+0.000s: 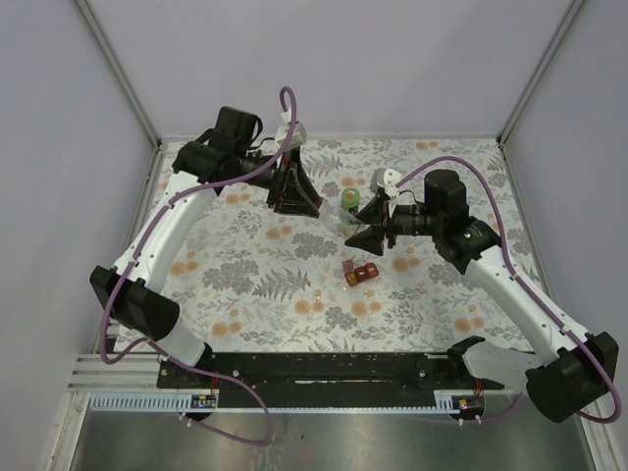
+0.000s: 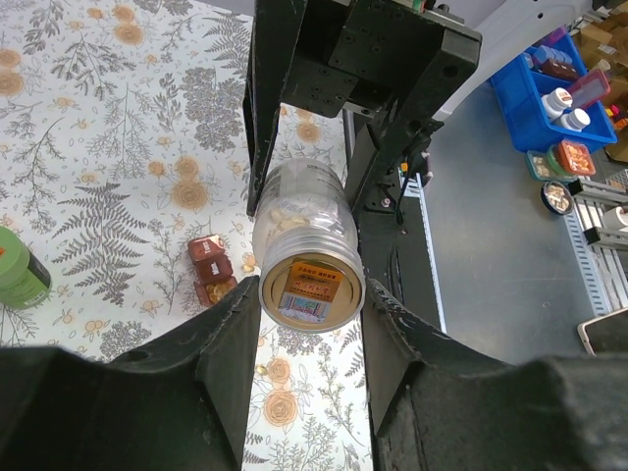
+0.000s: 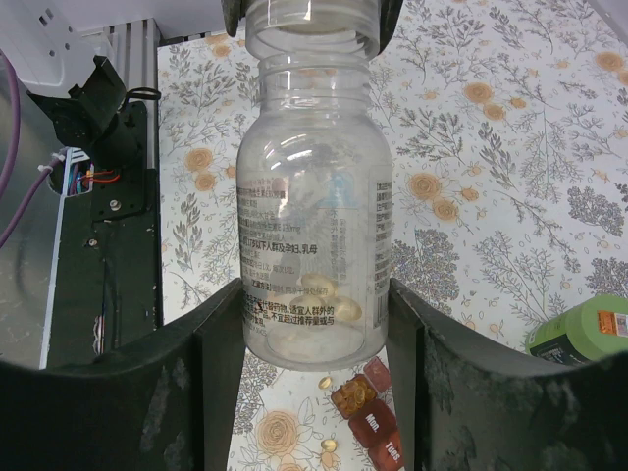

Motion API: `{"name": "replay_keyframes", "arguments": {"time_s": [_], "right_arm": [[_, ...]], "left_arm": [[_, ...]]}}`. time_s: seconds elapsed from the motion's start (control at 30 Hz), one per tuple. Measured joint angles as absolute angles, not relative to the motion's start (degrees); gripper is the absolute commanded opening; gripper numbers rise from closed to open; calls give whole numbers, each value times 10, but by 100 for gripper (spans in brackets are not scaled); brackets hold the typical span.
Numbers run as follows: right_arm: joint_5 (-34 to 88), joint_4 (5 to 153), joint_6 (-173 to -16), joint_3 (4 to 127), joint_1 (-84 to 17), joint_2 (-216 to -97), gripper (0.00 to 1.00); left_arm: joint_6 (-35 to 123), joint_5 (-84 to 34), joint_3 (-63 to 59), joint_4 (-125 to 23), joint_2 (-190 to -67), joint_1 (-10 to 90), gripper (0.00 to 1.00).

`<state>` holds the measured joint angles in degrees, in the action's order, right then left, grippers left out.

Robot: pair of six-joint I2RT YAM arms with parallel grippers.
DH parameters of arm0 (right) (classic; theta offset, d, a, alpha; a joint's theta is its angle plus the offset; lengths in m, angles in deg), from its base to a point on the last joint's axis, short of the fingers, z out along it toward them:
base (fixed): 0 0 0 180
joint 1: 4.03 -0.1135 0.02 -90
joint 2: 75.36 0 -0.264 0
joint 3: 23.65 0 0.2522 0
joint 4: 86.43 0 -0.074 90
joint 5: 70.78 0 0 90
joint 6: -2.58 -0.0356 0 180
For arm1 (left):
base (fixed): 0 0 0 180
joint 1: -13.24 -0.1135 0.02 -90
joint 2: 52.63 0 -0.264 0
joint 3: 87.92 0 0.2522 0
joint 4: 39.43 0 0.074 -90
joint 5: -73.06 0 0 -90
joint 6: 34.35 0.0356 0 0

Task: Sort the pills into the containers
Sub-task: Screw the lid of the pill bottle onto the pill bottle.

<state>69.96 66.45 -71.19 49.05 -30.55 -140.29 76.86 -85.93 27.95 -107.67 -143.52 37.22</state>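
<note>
Two white arms (image 1: 169,224) carry black joint housings (image 1: 137,299), looping purple cables (image 1: 287,103) and broad matte-black fingers (image 2: 221,363).

A clear bottle (image 3: 314,196) with pale pills (image 3: 329,299) in the right pincer (image 3: 314,324), dark-red pill box (image 3: 373,424) on the floral cloth (image 3: 510,147)

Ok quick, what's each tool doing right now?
Left tool: closed, holding the clear bottle at one end.
Right tool: closed, holding the same bottle by its body.
</note>
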Motion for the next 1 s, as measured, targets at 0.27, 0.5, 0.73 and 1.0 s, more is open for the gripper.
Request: {"name": "replay_keyframes", "arguments": {"time_s": [0.27, 0.5, 0.73, 1.0], "right_arm": [[699, 664, -712, 491, -307, -1403, 0], [699, 661, -714, 491, -307, -1403, 0], [704, 661, -718, 494, -307, -1403, 0], [712, 655, -724, 494, -308, -1409, 0]], "left_arm": [[773, -858, 273, -1077, -1435, 374, 0], [781, -850, 265, -1076, -1432, 380, 0], [788, -838, 262, -1076, -1430, 390, 0], [804, -813, 255, -1076, -1420, 401, 0]]}}
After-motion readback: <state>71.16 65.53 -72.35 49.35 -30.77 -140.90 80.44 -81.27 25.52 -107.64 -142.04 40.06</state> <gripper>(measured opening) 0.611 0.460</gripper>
